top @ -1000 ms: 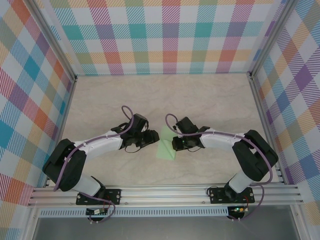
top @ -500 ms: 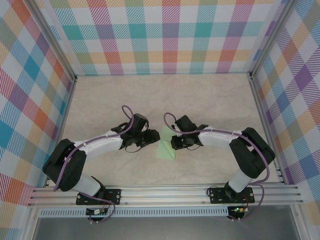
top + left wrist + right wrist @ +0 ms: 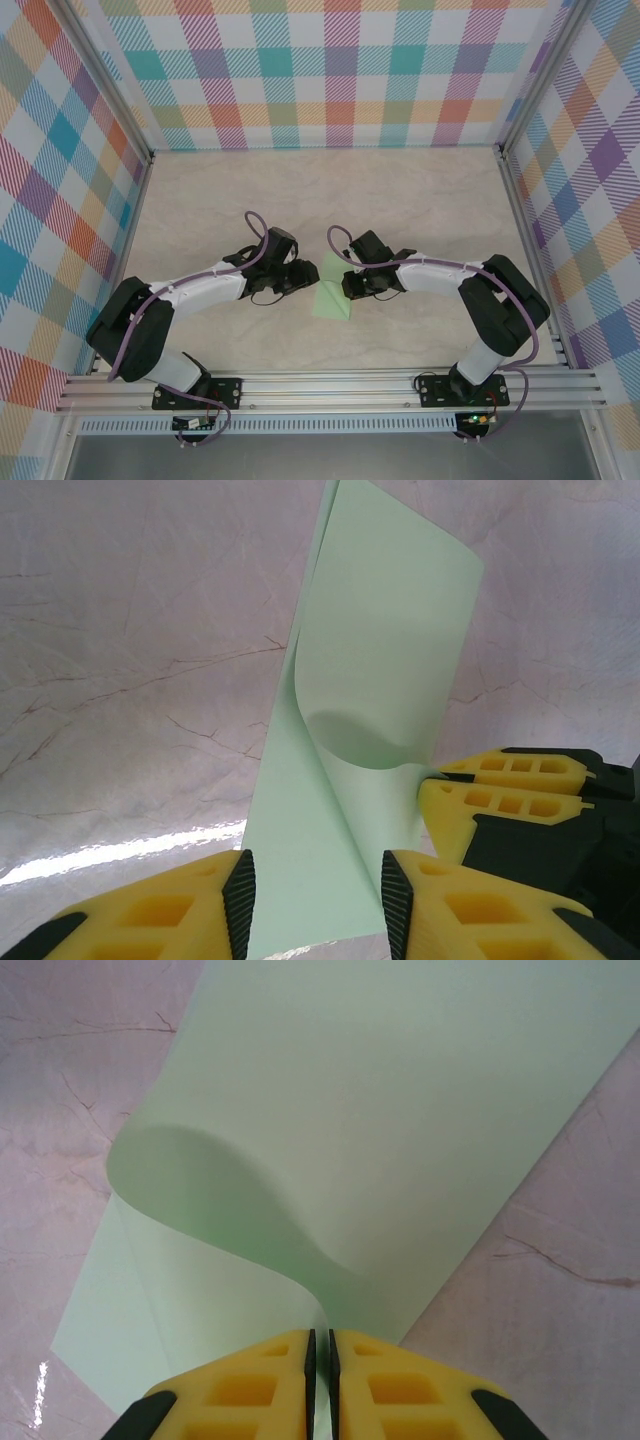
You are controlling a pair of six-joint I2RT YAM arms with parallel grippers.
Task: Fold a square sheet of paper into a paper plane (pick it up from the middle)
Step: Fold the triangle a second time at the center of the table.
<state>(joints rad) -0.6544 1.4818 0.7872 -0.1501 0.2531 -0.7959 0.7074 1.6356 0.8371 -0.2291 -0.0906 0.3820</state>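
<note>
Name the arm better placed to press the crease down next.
Likely left. The left claw stands open over the flat part of the sheet; the right claw is shut on the curled-over edge.

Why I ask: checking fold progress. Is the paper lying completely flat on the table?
No: in the right wrist view, the square sheet of paper curls up off the table into the shut right fingers.

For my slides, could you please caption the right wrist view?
Right gripper pinches the curled pale-green sheet over the table.

1 sheet of paper (image 3: pixel 370 680), apparently single, 2 grippers (image 3: pixel 312 890) (image 3: pixel 320 1345), 1 table (image 3: pixel 130 680)
</note>
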